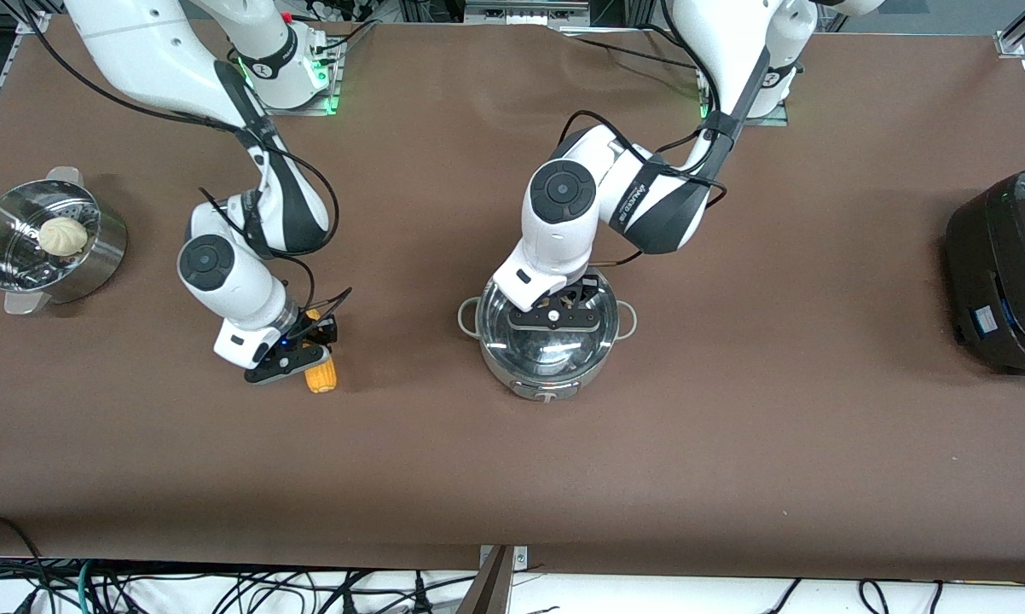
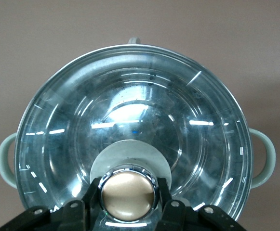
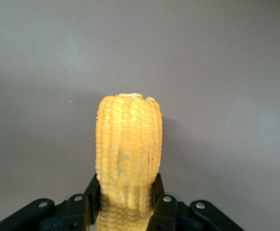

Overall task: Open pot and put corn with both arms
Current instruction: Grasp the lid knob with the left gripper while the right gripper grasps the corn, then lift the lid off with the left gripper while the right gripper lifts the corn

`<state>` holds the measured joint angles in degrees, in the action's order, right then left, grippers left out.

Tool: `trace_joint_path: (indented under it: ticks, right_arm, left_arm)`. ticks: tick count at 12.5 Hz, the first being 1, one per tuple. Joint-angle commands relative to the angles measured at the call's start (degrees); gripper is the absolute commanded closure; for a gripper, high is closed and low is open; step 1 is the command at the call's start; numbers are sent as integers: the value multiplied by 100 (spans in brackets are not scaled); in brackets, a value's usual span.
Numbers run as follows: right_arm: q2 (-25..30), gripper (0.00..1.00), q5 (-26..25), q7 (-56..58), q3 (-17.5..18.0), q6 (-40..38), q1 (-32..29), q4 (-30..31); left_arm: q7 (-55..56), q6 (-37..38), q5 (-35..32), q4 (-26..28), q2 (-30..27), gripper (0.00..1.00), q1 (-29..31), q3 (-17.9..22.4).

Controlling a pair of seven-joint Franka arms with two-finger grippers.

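The steel pot (image 1: 543, 377) stands mid-table with its glass lid (image 1: 536, 345) on it. My left gripper (image 1: 555, 317) is over the lid, its fingers closed on either side of the grey knob (image 2: 127, 193). In the left wrist view the lid (image 2: 130, 106) sits flat on the pot, a grey-green loop handle (image 2: 266, 156) at each side, and the left gripper (image 2: 127, 198) hugs the knob. The yellow corn (image 1: 322, 375) is held up off the table toward the right arm's end. My right gripper (image 1: 301, 352) is shut on it. In the right wrist view the corn (image 3: 128, 139) sticks out between the right gripper's (image 3: 127, 202) fingers.
A perforated steel steamer (image 1: 95, 260) holding a white bun (image 1: 63, 235) stands at the right arm's end of the table. A big black cooker (image 1: 1007, 273) stands at the left arm's end. Brown table surface lies between the corn and the pot.
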<state>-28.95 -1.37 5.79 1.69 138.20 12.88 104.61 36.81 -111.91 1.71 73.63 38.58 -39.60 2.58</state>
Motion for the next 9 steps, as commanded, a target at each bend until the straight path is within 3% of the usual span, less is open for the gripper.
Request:
trace_joint_path:
  ticks: [1,5,9]
  right_arm:
    - [284,86,14,19,-20,-1247,-40,-641]
    - [381,86,75,10,-38,-3461,-92,-2143]
    - [381,86,603,-653,67,-4161,-41,-2857]
  left_arm:
    - [-139,712,-110,-103,-656,100,241,234]
    - [-899,1547,-75,-120,-1238,100,1154,182]
    - [-2771,1698,216,20,-1345,100,2480,208]
